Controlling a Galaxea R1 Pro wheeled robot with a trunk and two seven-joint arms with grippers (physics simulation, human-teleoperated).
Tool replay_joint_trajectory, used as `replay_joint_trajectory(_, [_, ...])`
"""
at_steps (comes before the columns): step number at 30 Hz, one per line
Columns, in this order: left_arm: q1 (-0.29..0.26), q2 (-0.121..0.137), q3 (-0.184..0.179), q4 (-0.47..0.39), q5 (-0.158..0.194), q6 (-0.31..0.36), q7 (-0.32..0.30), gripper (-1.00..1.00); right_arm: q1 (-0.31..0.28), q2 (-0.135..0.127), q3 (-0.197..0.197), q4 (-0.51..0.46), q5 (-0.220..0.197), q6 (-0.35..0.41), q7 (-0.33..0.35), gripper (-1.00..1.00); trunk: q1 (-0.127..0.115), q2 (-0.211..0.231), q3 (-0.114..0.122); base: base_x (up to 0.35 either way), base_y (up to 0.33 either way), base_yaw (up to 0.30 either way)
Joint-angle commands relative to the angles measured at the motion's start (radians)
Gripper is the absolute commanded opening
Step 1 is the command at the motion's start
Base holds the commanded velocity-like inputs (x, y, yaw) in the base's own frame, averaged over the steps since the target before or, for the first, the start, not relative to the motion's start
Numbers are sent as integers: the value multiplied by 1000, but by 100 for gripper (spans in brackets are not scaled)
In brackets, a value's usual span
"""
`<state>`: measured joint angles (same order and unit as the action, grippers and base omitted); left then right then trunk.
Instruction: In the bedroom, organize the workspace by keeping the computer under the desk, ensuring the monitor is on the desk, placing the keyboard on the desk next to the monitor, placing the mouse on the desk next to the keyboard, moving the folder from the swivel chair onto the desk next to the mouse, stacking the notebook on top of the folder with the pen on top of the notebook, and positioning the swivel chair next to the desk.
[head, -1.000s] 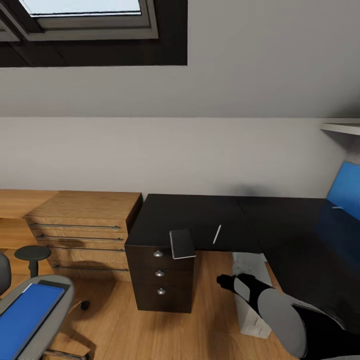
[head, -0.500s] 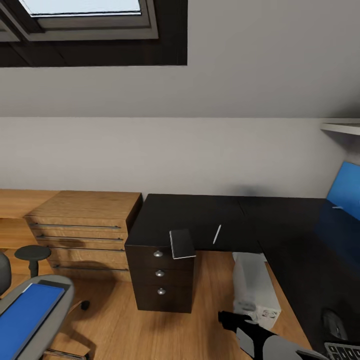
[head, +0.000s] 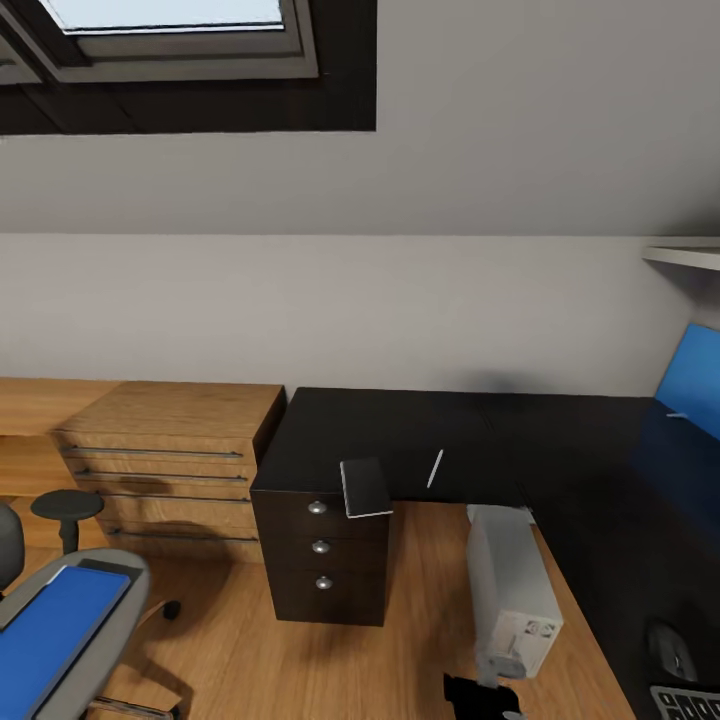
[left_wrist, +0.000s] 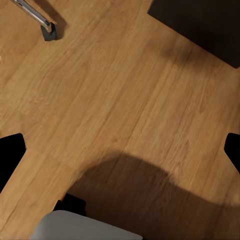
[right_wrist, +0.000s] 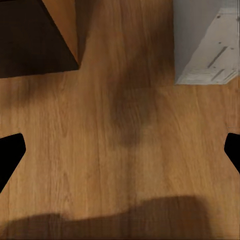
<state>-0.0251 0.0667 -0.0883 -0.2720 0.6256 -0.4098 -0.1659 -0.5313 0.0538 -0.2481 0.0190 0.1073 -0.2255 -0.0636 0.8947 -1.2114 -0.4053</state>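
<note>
1. Right gripper (head: 482, 692): has dropped to the head view's bottom edge since 1 s ago, uncovering the computer (head: 510, 588); its fingers (right_wrist: 11, 155) are spread wide over bare floor (right_wrist: 120, 150).
2. Left gripper: fingers (left_wrist: 10, 152) likewise parted, holding nothing.
3. Worktop (head: 420, 435), black, L-shaped: carries the dark grey notebook (head: 365, 487) overhanging its front edge, with the slim whitish pen (head: 434, 468) near it.
4. Swivel chair (head: 95, 590): the thin blue folder (head: 45, 635) lies flat on its seat.
5. Computer: light grey box, upright on wood-plank floor beside the 3-knob drawers (head: 320, 560).

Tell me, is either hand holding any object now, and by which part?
Nothing is held. In both wrist views the fingers stand wide apart over bare wooden floor, with nothing between them.
</note>
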Motion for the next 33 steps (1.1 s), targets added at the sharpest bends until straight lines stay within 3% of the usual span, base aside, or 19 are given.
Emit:
replay_joint_trajectory(1, [-1, 1, -8, 2, 11, -4, -3, 100, 8, -1, -7, 2, 10, -33, -5, 100, 0, -1, -1, 0, 0, 176])
replay_joint_trajectory(12, [-1, 1, -8, 2, 10, -4, -3, 100, 28, 18, -7, 2, 9, -119, -10, 100, 0, -1, 0, 0, 0, 246])
replay_joint_trajectory(17, [-1, 1, -10, 2, 10, -4, -3, 100, 29, 38, -7, 2, 10, -129, -11, 100, 0, -1, 0, 0, 0, 273])
replay_joint_trajectory(33, [-1, 1, -13, 2, 8, -3, -3, 100, 30, 43, -7, 2, 11, -130, -12, 100, 0, -1, 0, 0, 0, 270])
